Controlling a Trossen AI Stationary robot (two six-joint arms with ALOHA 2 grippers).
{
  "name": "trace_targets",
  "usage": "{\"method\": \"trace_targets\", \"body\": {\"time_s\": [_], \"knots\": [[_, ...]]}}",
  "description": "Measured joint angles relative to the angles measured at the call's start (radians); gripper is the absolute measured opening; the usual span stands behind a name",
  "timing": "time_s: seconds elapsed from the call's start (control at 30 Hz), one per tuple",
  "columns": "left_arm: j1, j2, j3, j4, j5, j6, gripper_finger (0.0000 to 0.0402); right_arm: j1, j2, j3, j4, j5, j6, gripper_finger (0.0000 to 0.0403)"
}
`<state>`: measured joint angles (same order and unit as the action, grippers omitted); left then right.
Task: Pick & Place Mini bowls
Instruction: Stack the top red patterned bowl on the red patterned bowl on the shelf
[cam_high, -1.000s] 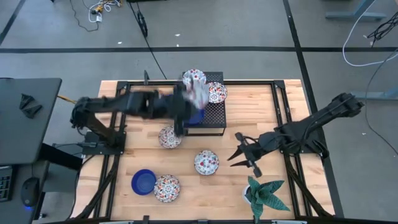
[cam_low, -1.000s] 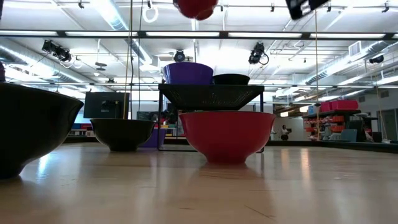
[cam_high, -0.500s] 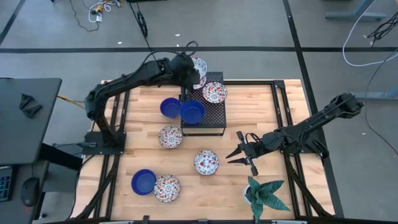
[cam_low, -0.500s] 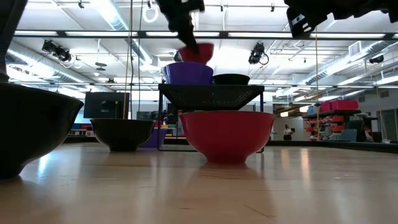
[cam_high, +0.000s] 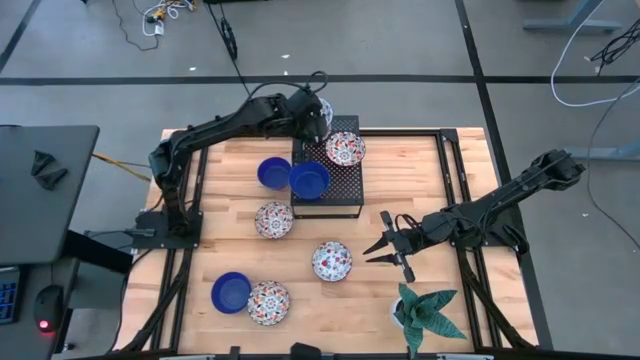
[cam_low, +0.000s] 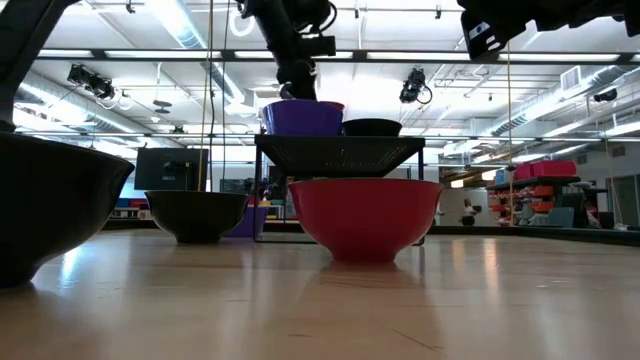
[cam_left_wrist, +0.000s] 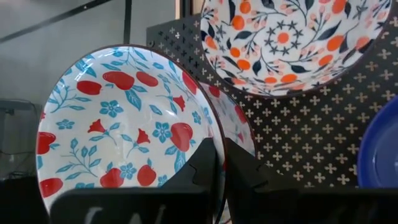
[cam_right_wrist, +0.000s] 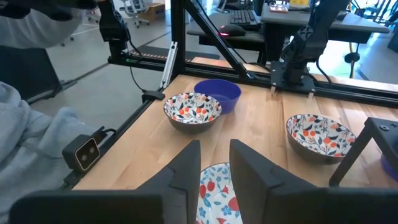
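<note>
My left gripper (cam_high: 314, 118) (cam_left_wrist: 222, 168) is at the far left corner of the black perforated stand (cam_high: 335, 192), shut on a white floral mini bowl (cam_high: 322, 104) (cam_left_wrist: 112, 118). A second floral bowl (cam_high: 346, 150) and a blue bowl (cam_high: 310, 180) sit on the stand by their bases. On the table stand a blue bowl (cam_high: 271, 172), three floral bowls (cam_high: 273, 220) (cam_high: 331, 261) (cam_high: 268, 302) and another blue bowl (cam_high: 231, 292). My right gripper (cam_high: 378, 248) (cam_right_wrist: 214, 165) hangs open right of the middle floral bowl, touching nothing. My left gripper pinches the floral bowl's rim (cam_left_wrist: 214, 134), with one finger (cam_left_wrist: 205, 163) on the inside and the other on the outside. The bowl is tilted over the stand's far left corner. Whether its lower side touches the stand, I cannot tell.
A potted green plant (cam_high: 428, 312) stands near the table's near right corner, close to my right gripper. Black frame rails (cam_high: 448, 170) run along the table's sides. Bare wood lies between the stand and the right arm.
My left gripper has swung from over the stand's near left part toward the far edge and come down, carrying the floral bowl. The bowl has gone from high above the table to the level of the stand's far left corner. The gripper has stayed shut on it.
</note>
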<state>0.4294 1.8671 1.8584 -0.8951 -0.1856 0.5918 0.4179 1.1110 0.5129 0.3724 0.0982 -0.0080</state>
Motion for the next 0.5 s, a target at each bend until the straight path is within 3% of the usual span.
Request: {"method": "trace_targets", "body": {"time_s": [0.5], "knots": [[0.005,0.021,0.000,-0.037,0.030,-0.019,0.0023,0.000,0.000,0.000,0.000,0.000,0.000,0.0086]]}}
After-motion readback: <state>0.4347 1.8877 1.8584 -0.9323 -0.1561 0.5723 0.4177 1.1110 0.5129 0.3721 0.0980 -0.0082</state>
